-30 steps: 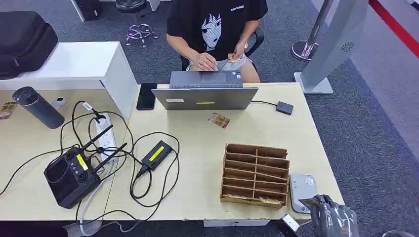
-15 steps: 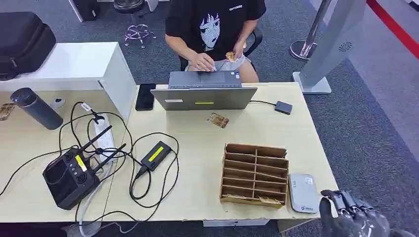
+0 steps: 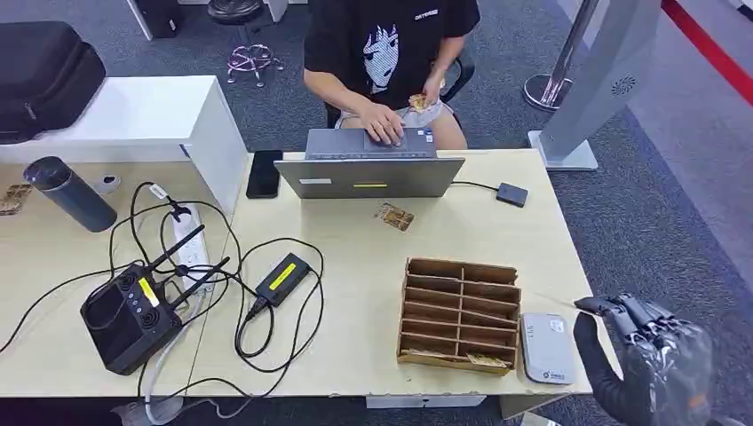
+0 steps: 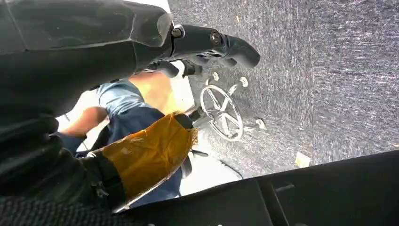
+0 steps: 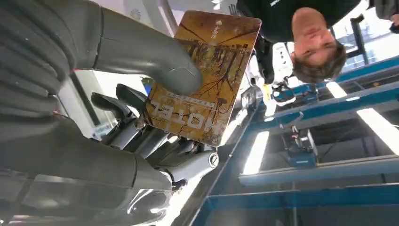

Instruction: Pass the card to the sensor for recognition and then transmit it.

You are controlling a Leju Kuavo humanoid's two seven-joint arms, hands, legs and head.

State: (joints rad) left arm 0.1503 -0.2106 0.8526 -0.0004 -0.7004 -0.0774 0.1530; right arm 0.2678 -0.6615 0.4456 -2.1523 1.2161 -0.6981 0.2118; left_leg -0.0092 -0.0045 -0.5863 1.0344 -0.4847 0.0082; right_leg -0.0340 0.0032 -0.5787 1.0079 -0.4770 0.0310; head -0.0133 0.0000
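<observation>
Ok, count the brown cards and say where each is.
4 cards: one pinched by the right hand, one on the desk by the laptop, one at the desk's far left by the bottle, one in the organizer's nearest row; more may be hidden.

Grey ribbed robot hand [image 5: 117, 117], thick thumb, dark fingers [image 3: 635, 312].

We've got our right hand [image 3: 644, 368] raised off the table's near right corner, dark fingers [image 3: 635, 312] reaching forward; up close, its thumb [image 5: 155, 56] pins the card [image 5: 204, 77] against them; our left hand [image 4: 56, 61] hangs low, its state unclear.
</observation>
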